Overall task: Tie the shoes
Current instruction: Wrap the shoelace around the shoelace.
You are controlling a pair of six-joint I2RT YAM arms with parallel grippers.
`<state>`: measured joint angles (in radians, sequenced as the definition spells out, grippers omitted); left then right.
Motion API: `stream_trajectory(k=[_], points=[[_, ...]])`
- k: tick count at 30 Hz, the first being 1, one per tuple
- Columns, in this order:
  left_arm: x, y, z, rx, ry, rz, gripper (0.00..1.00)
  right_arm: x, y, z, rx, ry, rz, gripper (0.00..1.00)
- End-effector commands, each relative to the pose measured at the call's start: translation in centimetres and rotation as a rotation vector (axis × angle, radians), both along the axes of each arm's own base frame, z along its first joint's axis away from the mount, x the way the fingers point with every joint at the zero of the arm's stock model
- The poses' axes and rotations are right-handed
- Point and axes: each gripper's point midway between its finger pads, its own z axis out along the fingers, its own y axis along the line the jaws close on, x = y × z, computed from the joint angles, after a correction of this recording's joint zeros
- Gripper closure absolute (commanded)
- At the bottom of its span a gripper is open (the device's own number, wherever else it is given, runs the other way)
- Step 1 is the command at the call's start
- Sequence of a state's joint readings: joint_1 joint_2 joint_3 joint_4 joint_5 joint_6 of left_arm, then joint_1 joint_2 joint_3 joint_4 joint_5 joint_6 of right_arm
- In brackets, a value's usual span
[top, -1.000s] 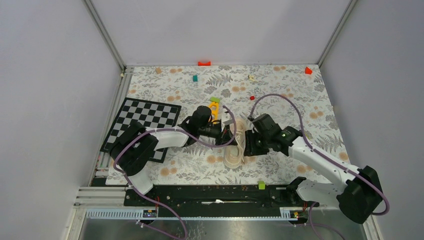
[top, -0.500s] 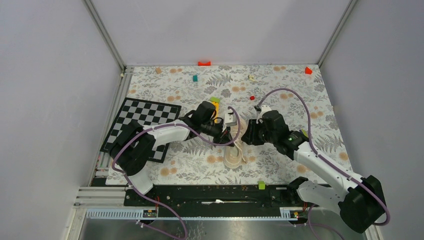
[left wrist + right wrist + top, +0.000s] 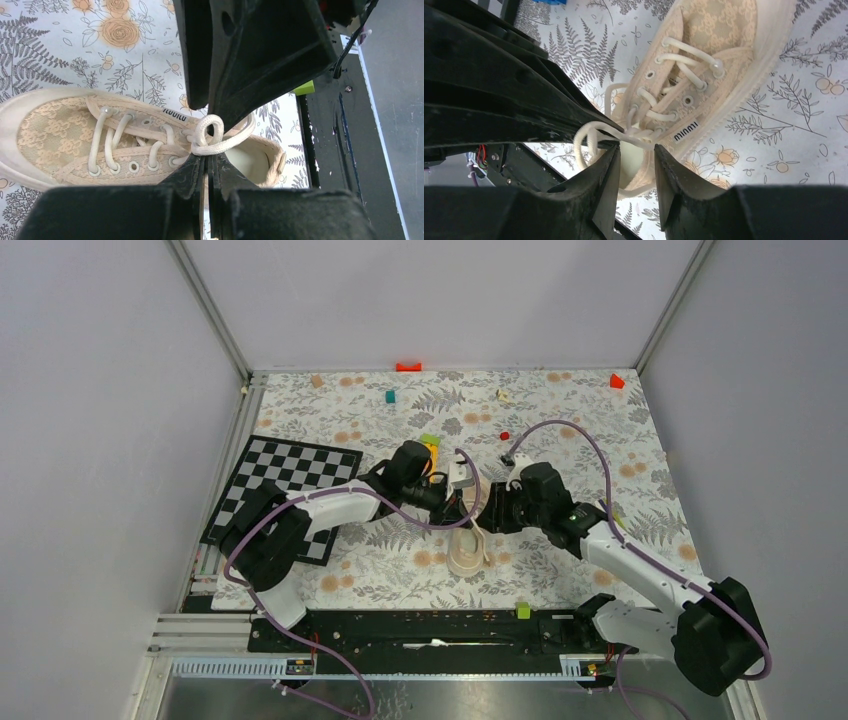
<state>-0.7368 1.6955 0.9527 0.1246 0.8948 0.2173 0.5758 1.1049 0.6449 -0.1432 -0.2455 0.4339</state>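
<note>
The cream-beige shoe (image 3: pixel 467 552) lies on the floral mat with its toe toward the back. In the left wrist view the shoe (image 3: pixel 70 132) shows a lace loop (image 3: pixel 212 134) rising from the top eyelets. My left gripper (image 3: pixel 207 158) is shut on a lace strand just under that loop. My right gripper (image 3: pixel 636 149) stands open right over the shoe's mouth, its tips touching the lace knot (image 3: pixel 634 134), with nothing clamped. A loose loop (image 3: pixel 586 142) hangs beside its left finger. From above, both grippers, left (image 3: pixel 464 502) and right (image 3: pixel 490 512), meet tip to tip over the shoe's middle.
A checkerboard mat (image 3: pixel 290 480) lies at the left. A yellow-and-green toy (image 3: pixel 430 448) sits behind the left gripper. Small blocks are scattered at the back: red (image 3: pixel 408 367), teal (image 3: pixel 390 397), cream (image 3: pixel 503 395), red (image 3: pixel 616 381). A green block (image 3: pixel 522 610) rests on the front rail.
My right gripper has shifted a little toward the back, still by the lace knot. The left gripper stayed in place, still shut on the lace.
</note>
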Motion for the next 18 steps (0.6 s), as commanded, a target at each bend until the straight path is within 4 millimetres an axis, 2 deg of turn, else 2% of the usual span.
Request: stream_trajectory(k=[1,7,18], points=[[0.7,-0.5,0.8,-0.052,-0.028,0.009,1.0,0.4,-0.7,0.4,0.009,-0.05,-0.022,0.63],[0.5,-0.4,0.9,-0.048,-0.028,0.002,1.0,-0.4,-0.3,-0.5,0.0,-0.039,0.061,0.62],[0.3,-0.3,0.9,-0.043,-0.025,-0.01,1.0,0.6,1.1,-0.7,0.028,-0.068,0.117,0.61]])
